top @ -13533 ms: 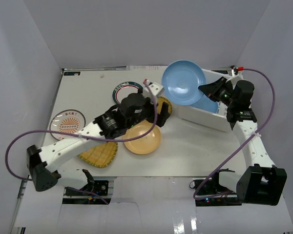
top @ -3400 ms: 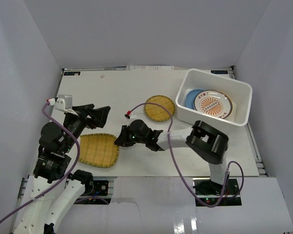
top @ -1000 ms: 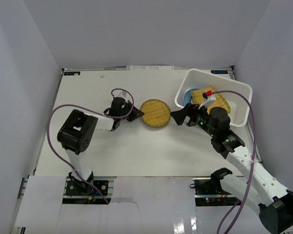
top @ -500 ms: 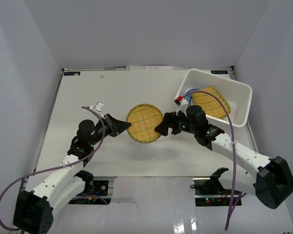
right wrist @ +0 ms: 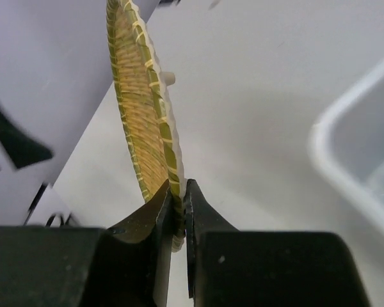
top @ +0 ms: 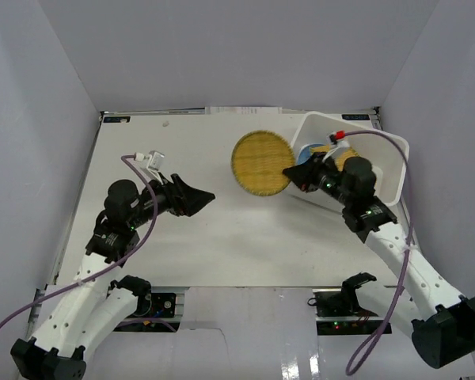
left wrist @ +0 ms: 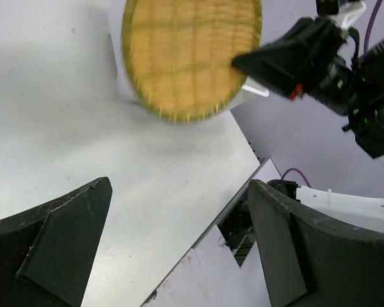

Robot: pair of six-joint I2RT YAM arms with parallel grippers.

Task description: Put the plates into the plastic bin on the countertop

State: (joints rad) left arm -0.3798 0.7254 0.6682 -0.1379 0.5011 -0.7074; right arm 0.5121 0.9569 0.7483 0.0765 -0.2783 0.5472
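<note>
A flat matte white countertop [top: 222,237] fills the floor of a box of pale grey walls [top: 39,119], and the white plastic bin [top: 401,162] sits at its far right corner. The right gripper [top: 289,172] holds the round yellow woven plate [top: 260,163] by its rim, just at the bin's left wall. The left gripper [top: 204,198] hangs over the bare middle-left of the counter, well apart from the plate, with its jaws spread wide and nothing between them. The top view shows the plate's face almost as a full circle and a sliver of a blue plate [top: 306,150] inside the bin. The right wrist view shows the plate [right wrist: 144,115] edge-on instead, with the fingers [right wrist: 163,211] pressed on either side of the rim. The left wrist view looks between its own spread fingers [left wrist: 57,243] at the plate's [left wrist: 189,57] woven face.
</note>
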